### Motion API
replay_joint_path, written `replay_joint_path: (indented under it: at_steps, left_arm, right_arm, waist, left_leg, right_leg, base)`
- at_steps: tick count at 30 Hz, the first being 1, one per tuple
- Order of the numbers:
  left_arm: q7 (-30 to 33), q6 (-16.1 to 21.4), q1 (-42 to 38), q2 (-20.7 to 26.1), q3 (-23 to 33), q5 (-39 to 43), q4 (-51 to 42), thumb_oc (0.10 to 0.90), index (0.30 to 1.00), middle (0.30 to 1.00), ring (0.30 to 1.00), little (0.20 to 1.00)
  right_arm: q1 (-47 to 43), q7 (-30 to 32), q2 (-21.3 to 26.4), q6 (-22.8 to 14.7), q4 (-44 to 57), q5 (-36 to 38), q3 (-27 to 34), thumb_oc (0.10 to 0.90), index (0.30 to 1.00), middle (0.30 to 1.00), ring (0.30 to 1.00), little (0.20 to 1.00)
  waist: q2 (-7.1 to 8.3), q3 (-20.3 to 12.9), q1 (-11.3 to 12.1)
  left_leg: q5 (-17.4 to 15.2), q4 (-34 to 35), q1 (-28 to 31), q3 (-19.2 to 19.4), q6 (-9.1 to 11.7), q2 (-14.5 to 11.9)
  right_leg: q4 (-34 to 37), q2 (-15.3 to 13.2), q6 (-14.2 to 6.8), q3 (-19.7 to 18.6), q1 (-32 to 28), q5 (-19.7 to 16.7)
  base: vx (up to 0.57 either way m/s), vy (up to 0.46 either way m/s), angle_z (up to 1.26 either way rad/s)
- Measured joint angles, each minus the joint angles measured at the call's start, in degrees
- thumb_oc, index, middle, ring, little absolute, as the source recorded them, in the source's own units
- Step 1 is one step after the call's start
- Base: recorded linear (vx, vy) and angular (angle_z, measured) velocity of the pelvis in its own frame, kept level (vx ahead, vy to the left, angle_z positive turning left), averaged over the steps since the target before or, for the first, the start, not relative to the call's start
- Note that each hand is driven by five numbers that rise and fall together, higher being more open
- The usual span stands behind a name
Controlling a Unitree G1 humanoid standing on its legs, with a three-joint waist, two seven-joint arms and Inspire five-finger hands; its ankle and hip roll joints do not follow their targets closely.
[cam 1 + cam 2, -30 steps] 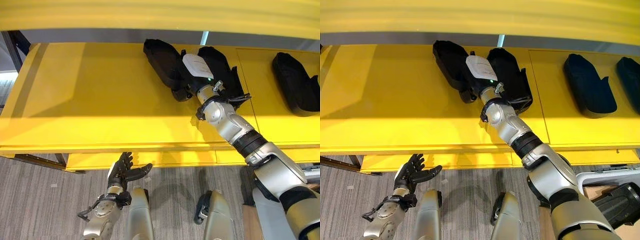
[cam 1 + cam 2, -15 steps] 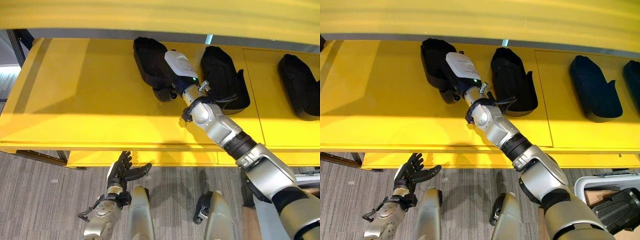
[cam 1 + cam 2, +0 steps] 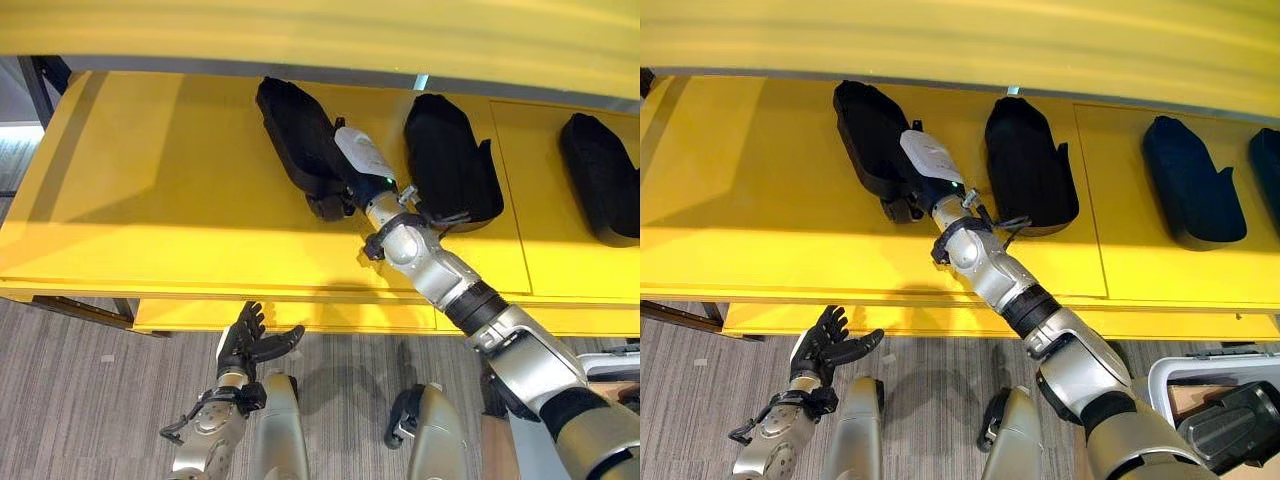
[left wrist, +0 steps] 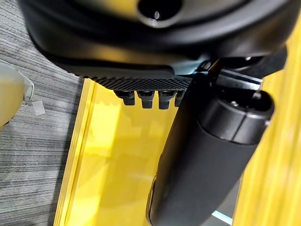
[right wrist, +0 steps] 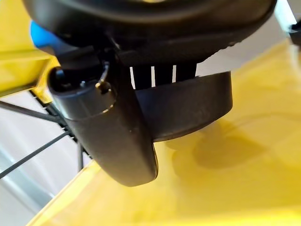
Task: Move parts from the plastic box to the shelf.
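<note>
A black moulded part [image 3: 290, 135] is held just above the yellow shelf [image 3: 150, 200], left of the shelf's middle. My right hand [image 3: 357, 165] reaches over the shelf and is shut on the part's near end; in the right wrist view the part [image 5: 188, 106] sits between the thumb [image 5: 117, 127] and the fingers. A second black part [image 3: 450, 160] lies just right of the hand, apart from the first. My left hand [image 3: 248, 345] hangs open below the shelf's front edge, holding nothing. The white plastic box [image 3: 1170, 365] stands low at the right with a black part [image 3: 1230, 425] inside.
More black parts [image 3: 1190, 180] lie further right on the shelf. An upper yellow shelf board [image 3: 320, 35] overhangs the back. The shelf's left half is bare. Grey striped floor [image 3: 80, 400] lies below the front edge.
My right hand has carried the black part leftward along the shelf, widening the gap to the second part. The left hand has stayed where it was.
</note>
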State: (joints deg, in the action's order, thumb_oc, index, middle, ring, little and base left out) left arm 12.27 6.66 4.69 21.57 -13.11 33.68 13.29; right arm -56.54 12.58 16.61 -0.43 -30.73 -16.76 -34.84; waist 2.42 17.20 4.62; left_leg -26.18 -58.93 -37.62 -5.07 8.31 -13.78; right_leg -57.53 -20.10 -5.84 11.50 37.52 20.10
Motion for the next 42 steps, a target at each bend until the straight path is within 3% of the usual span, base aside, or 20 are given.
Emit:
replay_joint_path:
  at_steps: [12,42]
  left_arm:
    - [0.88,0.0,0.16,-0.27,0.42,-0.05,0.01,0.9,1.0,1.0,1.0,1.0]
    - [1.24,0.0,0.06,-0.59,1.28,-0.11,0.22,0.9,1.0,1.0,1.0,1.0]
  right_arm:
    - [4.44,0.39,0.64,-0.18,1.31,-0.03,2.25,0.4,0.3,0.3,0.3,0.3]
    - [4.66,-0.51,-2.98,-0.38,3.81,-0.03,0.08,0.4,0.3,0.3,0.3,0.3]
  waist:
    - [0.27,0.15,-1.52]
    - [0.49,0.27,-1.34]
  left_leg:
    - [0.02,0.17,-0.1,0.02,0.03,-0.1]
    - [0.26,0.28,-1.3,-0.06,0.34,-0.12]
  right_leg:
    - [0.07,0.1,-0.01,-0.01,0.22,0.04]
    - [-0.42,0.1,0.26,-0.01,1.61,0.19]
  base:
    - [0.0,0.0,0.0]
    - [0.0,0.0,0.0]
